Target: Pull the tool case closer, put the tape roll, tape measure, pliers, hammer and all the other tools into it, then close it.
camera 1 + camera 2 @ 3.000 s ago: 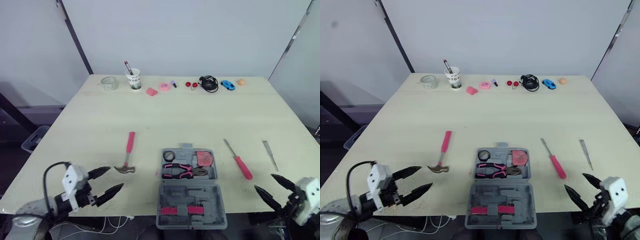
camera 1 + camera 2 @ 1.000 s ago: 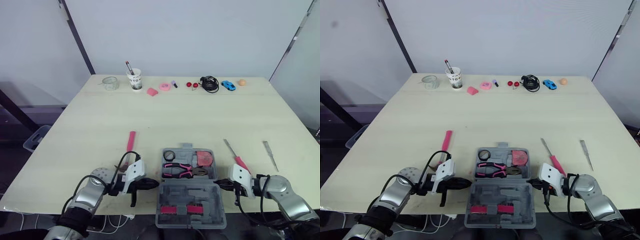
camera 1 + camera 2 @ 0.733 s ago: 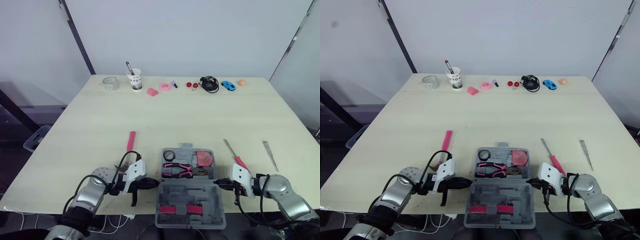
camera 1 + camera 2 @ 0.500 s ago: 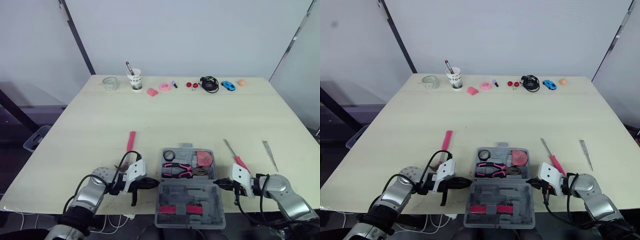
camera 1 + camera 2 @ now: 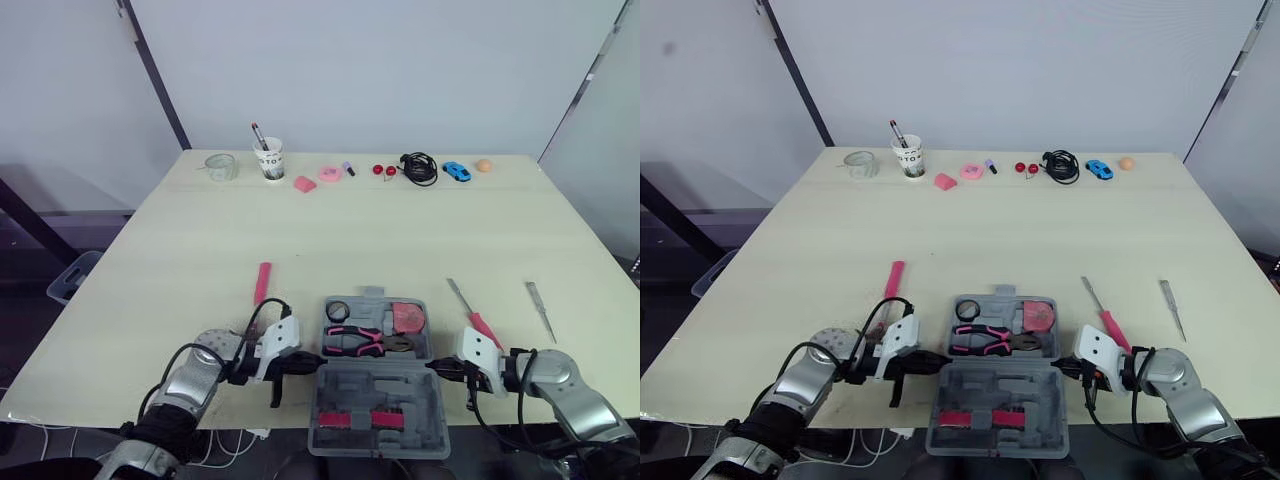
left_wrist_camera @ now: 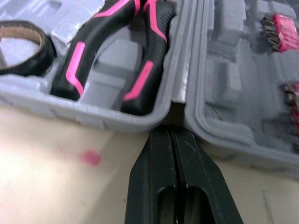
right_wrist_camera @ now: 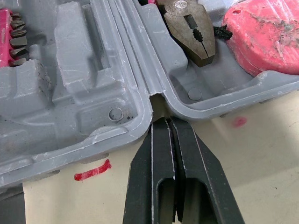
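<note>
- Tool case (image 5: 378,385) lies open at the near edge of the table (image 5: 400,230). Its near half looks to overhang that edge.
- In the far half: tape roll (image 5: 338,309), pliers (image 5: 365,342), tape measure (image 5: 407,317).
- Not yet in: hammer (image 5: 262,283) left of the case, screwdriver (image 5: 470,312) just right of it, slim metal tool (image 5: 541,310) further right.
- Left gripper (image 6: 170,133): fingers pressed together, holding nothing, tips at the hinge notch on the case's left side.
- Right gripper (image 7: 163,122): same state, tips at the right-hand hinge notch (a push-or-drag contact, not a grasp).
- Judged step: positioning the case by its hinge ends.
- Risks:
  - Any further pull toward the near edge could tip the case off the table, spilling the three stowed tools.
  - Tips only rest in shallow notches, so uneven force between arms could slip one out and twist the case.
  - The left arm lies close over the hammer's head end and could knock it.
</note>
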